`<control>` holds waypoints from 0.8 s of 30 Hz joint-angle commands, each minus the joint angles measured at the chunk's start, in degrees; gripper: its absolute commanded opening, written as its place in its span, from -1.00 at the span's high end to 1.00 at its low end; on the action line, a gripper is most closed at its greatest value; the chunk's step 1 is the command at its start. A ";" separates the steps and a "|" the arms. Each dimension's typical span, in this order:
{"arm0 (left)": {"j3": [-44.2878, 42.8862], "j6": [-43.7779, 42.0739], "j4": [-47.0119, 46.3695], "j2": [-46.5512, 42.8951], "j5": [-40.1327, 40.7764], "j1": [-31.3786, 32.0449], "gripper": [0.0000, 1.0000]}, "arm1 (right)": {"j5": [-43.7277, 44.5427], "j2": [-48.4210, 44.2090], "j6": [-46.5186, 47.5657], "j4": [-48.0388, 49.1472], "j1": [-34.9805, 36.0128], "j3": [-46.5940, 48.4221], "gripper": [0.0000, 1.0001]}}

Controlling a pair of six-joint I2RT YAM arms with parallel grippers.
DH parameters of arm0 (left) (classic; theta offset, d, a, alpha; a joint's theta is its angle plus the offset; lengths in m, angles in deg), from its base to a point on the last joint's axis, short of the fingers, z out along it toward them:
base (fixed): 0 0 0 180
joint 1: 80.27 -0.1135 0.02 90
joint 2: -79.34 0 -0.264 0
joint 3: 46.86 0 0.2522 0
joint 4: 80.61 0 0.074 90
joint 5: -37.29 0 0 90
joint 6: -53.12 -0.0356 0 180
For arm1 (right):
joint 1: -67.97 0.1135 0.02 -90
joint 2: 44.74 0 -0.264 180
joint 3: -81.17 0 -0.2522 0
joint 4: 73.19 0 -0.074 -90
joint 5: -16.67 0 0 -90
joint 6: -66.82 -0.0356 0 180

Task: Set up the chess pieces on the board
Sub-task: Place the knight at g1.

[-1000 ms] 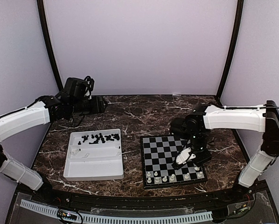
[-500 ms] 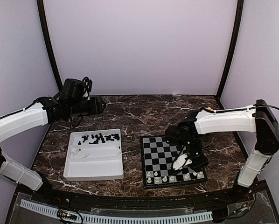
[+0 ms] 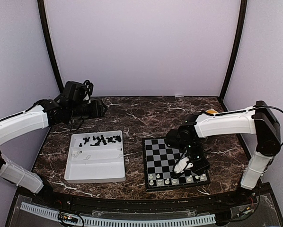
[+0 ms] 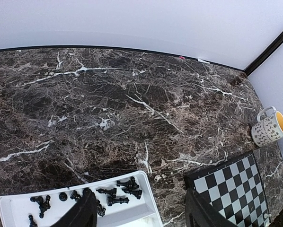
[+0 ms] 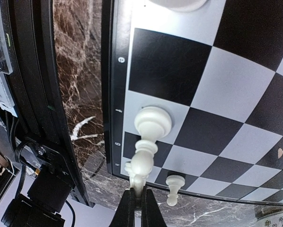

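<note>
The right gripper (image 5: pixel 137 201) pinches the head of a tall white chess piece (image 5: pixel 146 146). The piece is slim-stemmed, and its round base sits on a pale edge square of the board (image 5: pixel 179 66). Since a second ago this gripper has edged toward the board's near row. The left gripper (image 4: pixel 140 210) stays wide open and empty.

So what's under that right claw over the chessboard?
A tall white chess piece, pinched at its top by the right gripper, its base over a pale square by the board's edge. The fingers cover its tip, so which piece it is is hidden.
</note>
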 commanded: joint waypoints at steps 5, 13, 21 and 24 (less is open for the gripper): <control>0.86 1.15 0.70 -1.70 -1.37 -0.51 -0.31 | 0.07 0.48 -0.86 0.26 0.59 -0.48 0.93; 1.09 1.35 0.46 -1.61 -1.86 -0.51 -0.31 | 0.06 0.55 -1.04 0.82 0.59 -0.93 0.92; 1.14 1.27 0.62 -1.66 -2.00 -0.63 -0.31 | 0.14 0.65 -1.09 1.22 0.58 -0.36 0.77; 1.22 1.26 0.68 -1.64 -1.91 -0.60 -0.31 | -0.02 0.76 -1.04 1.05 0.59 -0.31 0.75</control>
